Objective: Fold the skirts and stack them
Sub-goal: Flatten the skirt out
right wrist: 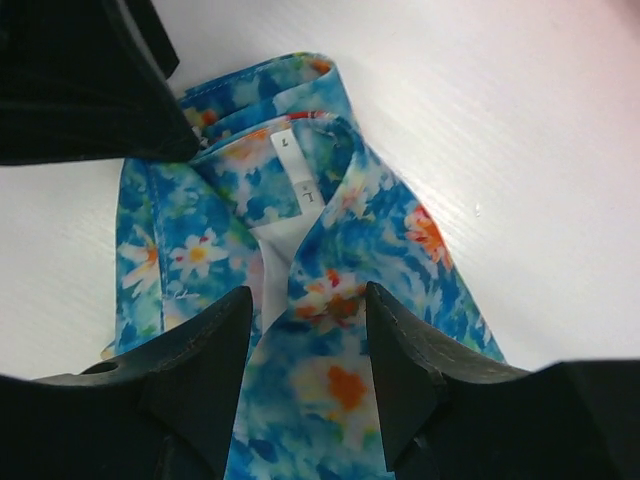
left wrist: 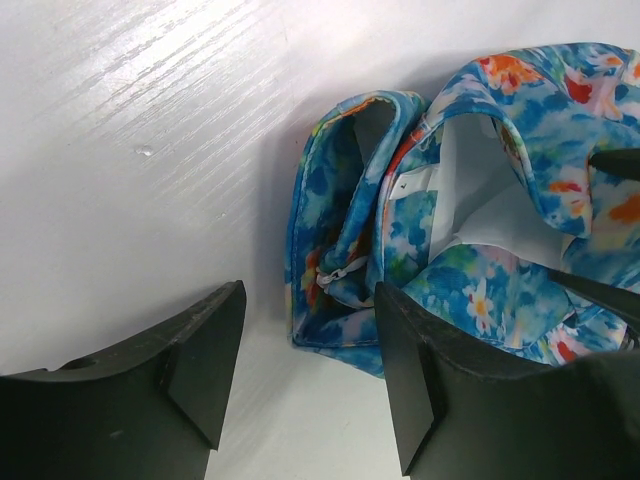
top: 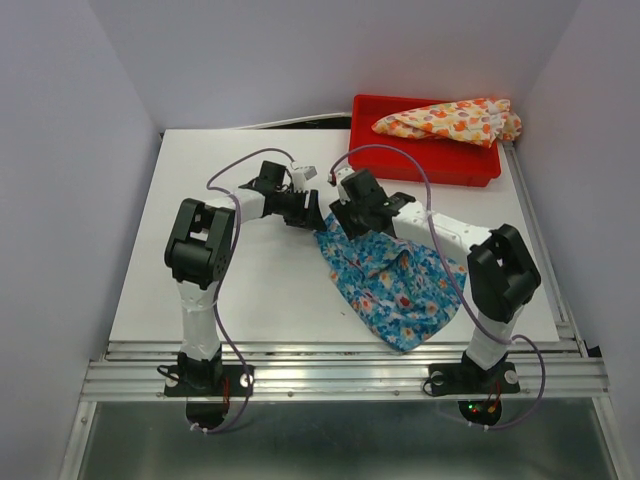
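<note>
The blue floral skirt [top: 395, 285] lies rumpled on the white table, right of centre. Both grippers meet at its far-left corner. My left gripper [top: 316, 214] is open; in the left wrist view its fingers [left wrist: 205, 360] straddle bare table and the skirt's folded corner [left wrist: 340, 250], with nothing pinched. My right gripper [top: 346, 222] is also open, and in the right wrist view its tips stand apart over the blue cloth [right wrist: 310, 330] near the waistband label [right wrist: 300, 170]. The cream-yellow skirt [top: 450, 120] with orange flowers lies in the red tray.
The red tray [top: 425, 165] stands at the table's back right corner. A metal rail [top: 340, 375] runs along the near edge by the arm bases. Grey walls close in both sides. Purple cables loop above each arm.
</note>
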Available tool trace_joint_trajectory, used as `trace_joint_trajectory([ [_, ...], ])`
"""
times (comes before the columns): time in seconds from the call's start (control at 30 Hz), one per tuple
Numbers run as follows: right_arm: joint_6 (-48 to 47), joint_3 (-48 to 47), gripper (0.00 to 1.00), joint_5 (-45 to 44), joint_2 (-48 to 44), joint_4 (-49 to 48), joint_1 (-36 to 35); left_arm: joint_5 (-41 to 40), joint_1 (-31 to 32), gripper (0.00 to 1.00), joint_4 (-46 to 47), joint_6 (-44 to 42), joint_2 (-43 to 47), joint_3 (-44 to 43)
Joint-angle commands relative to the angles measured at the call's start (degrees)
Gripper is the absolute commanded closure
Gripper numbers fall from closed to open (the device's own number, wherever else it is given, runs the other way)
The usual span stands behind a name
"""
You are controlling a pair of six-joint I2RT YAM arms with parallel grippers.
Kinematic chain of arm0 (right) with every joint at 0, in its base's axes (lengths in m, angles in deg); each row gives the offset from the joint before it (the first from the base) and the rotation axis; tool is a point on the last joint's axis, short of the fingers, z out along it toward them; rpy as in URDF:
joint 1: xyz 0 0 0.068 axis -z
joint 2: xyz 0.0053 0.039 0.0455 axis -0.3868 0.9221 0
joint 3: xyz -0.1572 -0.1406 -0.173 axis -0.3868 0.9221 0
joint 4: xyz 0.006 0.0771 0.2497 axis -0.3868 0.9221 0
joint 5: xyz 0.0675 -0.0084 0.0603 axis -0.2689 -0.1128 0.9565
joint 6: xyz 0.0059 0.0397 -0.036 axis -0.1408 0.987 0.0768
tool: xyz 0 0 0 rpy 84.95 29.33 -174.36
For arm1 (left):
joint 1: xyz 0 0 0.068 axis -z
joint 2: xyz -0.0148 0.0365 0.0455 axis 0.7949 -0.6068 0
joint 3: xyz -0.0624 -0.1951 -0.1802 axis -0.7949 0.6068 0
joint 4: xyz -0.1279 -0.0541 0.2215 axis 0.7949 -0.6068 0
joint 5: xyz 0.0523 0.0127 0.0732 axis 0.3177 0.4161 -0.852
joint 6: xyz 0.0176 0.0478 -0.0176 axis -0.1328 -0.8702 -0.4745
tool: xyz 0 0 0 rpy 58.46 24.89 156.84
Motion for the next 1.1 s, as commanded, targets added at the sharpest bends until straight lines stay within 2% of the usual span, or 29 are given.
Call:
trace_joint_trajectory([
  [0.0,-2.6,-4.3,0.46,-5.7,0.9,-3.1,-0.1,-1.5,0.0,0.33,-1.3,-0.2,1.1,2.0],
  [0.1,-3.9,-5.3,0.52,-5.7,2.1,-1.6,-0.1,-1.5,0.0,0.33,-1.3,-0.3,1.4,2.2],
  [0.17,-4.8,-5.2,0.64,-4.7,2.2,-0.1,-0.1,-1.4,0.0,0.33,-1.3,-1.2,2.1,2.5],
  [0.2,-5.3,-4.9,0.66,-3.3,1.9,0.0,-0.1,-1.5,0.0,0.33,-1.2,-1.8,2.5,2.7],
  [0.27,-7.4,-4.2,0.56,0.2,0.4,0.5,-0.1,-1.3,-0.1,0.33,-0.3,-3.4,4.3,4.3],
  [0.3,-8.8,-4.2,0.48,1.8,-0.4,0.9,-0.1,-1.2,-0.2,0.33,0.3,-3.8,5.0,5.0],
  [0.33,-10.5,-4.5,0.33,4.0,-1.1,1.1,0.4,-1.1,-0.3,0.32,0.4,-4.3,6.2,5.9],
  [0.43,-17.7,-7.2,0.2,13.6,-4.3,2.4,3.6,0.7,-0.9,0.32,0.4,-6.4,7.6,7.0],
  [0.47,-19.6,-10.4,0.18,15.3,-4.6,2.9,4.8,1.3,-0.9,0.32,0.3,-6.6,7.9,7.3],
  [0.5,-22.5,-12.5,0.16,22.3,-4.4,6.3,6.3,1.6,-1.0,0.32,0.3,-7.2,8.1,7.6],
  [0.57,-31.4,-18.5,0.16,29.9,-2.3,12.9,8.7,2.3,-1.0,0.32,0.5,-7.5,8.7,8.0],
  [0.67,-45.7,-23.6,0.17,35.8,0.7,22.3,9.3,3.7,-1.0,0.32,0.7,-9.1,8.9,8.2],
  [0.73,-51.9,-28.9,0.17,38.7,4.9,31.3,9.3,3.9,-1.0,0.32,1.5,-9.1,9.0,8.3],
  [0.8,-53.9,-34.6,0.18,40.1,9.8,38.0,9.3,3.6,-0.9,0.33,1.5,-8.8,8.7,7.8],
  [0.9,-56.4,-38.9,0.18,40.9,14.2,42.6,9.3,3.8,-0.7,0.35,1.6,-7.6,7.5,6.4],
  [1.07,-61.3,-41.3,0.18,43.8,19.1,45.6,9.3,3.6,-0.2,0.38,1.6,-5.9,4.8,4.2],
])
